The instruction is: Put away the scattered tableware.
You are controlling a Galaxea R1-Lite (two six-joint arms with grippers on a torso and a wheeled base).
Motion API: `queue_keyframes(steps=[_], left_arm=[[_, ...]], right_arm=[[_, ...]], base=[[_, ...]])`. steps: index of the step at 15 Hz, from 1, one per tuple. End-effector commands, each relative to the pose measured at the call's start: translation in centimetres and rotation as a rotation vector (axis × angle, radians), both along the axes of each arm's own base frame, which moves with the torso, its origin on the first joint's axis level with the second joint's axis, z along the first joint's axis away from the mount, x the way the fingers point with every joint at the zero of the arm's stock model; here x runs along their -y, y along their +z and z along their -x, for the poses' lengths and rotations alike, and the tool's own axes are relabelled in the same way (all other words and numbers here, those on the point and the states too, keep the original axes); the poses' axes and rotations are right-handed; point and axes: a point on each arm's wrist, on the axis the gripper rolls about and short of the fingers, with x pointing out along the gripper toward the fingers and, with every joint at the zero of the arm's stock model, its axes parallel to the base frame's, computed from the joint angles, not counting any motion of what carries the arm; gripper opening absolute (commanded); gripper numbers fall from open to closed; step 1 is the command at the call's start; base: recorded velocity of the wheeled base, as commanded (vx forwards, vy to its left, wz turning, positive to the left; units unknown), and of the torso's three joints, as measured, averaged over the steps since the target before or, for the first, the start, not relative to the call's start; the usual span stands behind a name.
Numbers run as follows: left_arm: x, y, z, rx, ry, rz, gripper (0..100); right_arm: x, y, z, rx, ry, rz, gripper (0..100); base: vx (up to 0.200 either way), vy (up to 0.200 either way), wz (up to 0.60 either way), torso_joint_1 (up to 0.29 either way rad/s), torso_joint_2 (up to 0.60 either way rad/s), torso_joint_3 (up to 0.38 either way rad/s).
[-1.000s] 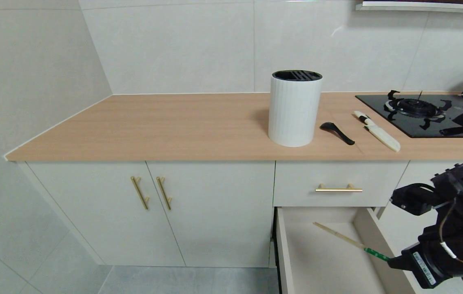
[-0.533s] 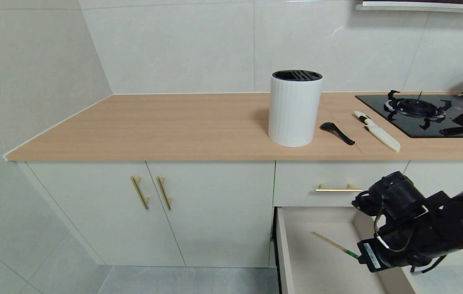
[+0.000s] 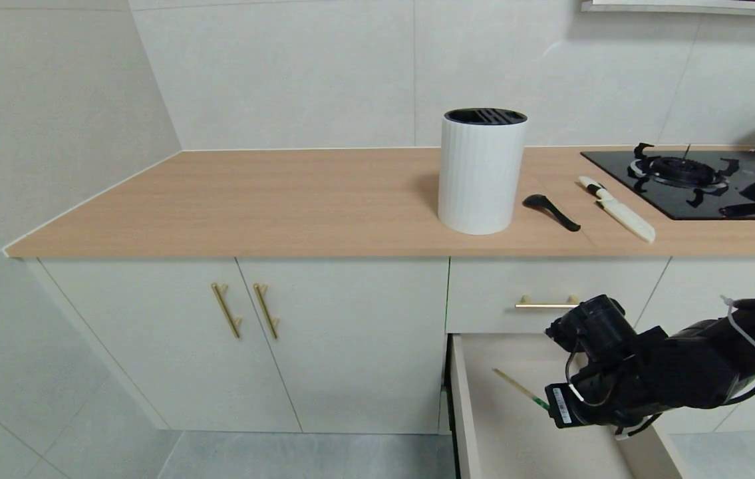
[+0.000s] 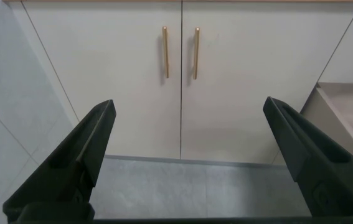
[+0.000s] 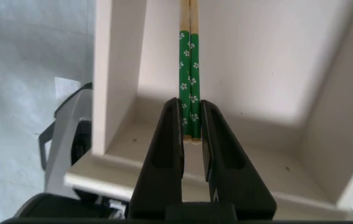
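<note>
Free room is offered inside the open drawer (image 3: pixel 462 402); passage is bounded by its side walls and by the closed drawer front (image 3: pixel 497 293) above.

Green chopsticks (image 5: pixel 188 68), black right gripper (image 5: pixel 192 112)
White blossoms dotted the green band; beyond the gripper the sticks were pale wood, over a cream drawer (image 5: pixel 257 62).

We stand in a home kitchen: a wood-look countertop (image 3: pixel 284 199) runs beneath pale wall tiles (image 3: pixel 284 66), with a black gas hob (image 3: pixel 623 174) set into it, a white knife block (image 3: pixel 481 176) on top and brass-handled cabinets (image 3: pixel 324 346) below.
</note>
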Motion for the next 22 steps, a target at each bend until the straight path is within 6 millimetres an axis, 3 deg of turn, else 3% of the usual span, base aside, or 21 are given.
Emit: queue_keyframes(steps=[1, 15, 19, 22], left_arm=[[0.0, 0.0, 0.0, -0.001, 0.000, 0.000, 100], [0.0, 0.0, 0.0, -0.001, 0.000, 0.000, 100], [0.0, 0.0, 0.0, -0.001, 0.000, 0.000, 100], [0.0, 0.0, 0.0, -0.001, 0.000, 0.000, 100]], right_arm=[[-0.1, -0.4, -0.1, -0.009, 0.001, 0.004, 0], [-0.7, 0.3, -0.2, 0.103, -0.035, 0.026, 0], [-0.8, 0.8, -0.7, 0.252, -0.095, -0.001, 0], [-1.5, -0.2, -0.9, 0.298, -0.109, 0.028, 0]], base=[[0.000, 0.000, 0.00, -0.134, 0.39, 0.217], [0.000, 0.000, 0.00, -0.141, 0.45, 0.301], [0.000, 0.000, 0.00, -0.025, 0.10, 0.075], [0.000, 0.000, 0.00, 0.000, 0.00, 0.000]])
